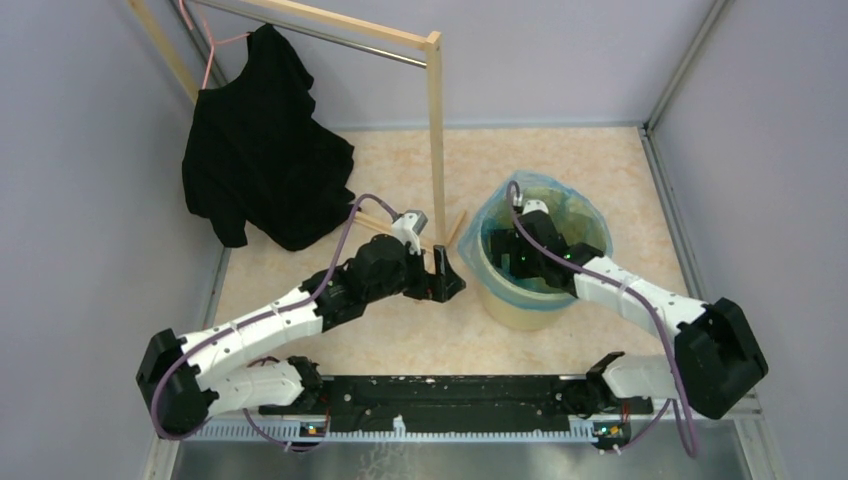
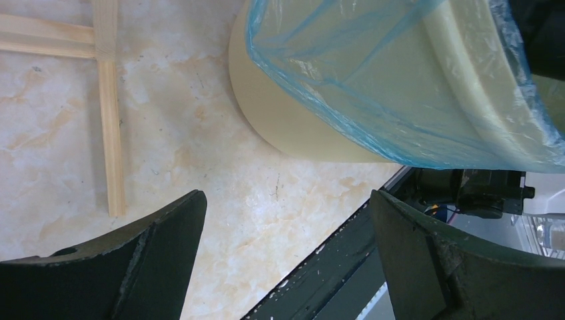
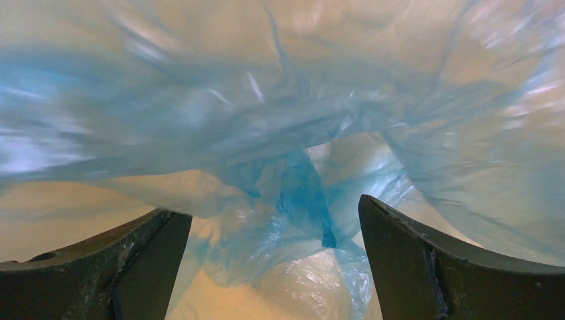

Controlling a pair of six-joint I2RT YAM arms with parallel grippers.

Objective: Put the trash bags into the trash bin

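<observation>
The pale yellow trash bin (image 1: 520,310) stands right of the middle, lined with a blue see-through trash bag (image 1: 590,215) whose edge folds over the rim. My right gripper (image 1: 512,262) reaches down inside the bin. In the right wrist view it (image 3: 274,227) is open, with crumpled bag film (image 3: 293,193) loose between and beyond the fingers, not pinched. My left gripper (image 1: 447,278) hovers low just left of the bin. Seen from the left wrist, it (image 2: 286,220) is open and holds nothing, with the bin wall (image 2: 300,127) and bag edge (image 2: 373,80) ahead of it.
A wooden rack post (image 1: 436,140) rises just left of the bin, its foot bars (image 2: 110,113) lying on the marbled floor. A black garment (image 1: 262,150) hangs from the rack at back left. The black base rail (image 1: 450,400) runs along the near edge; grey walls enclose the sides.
</observation>
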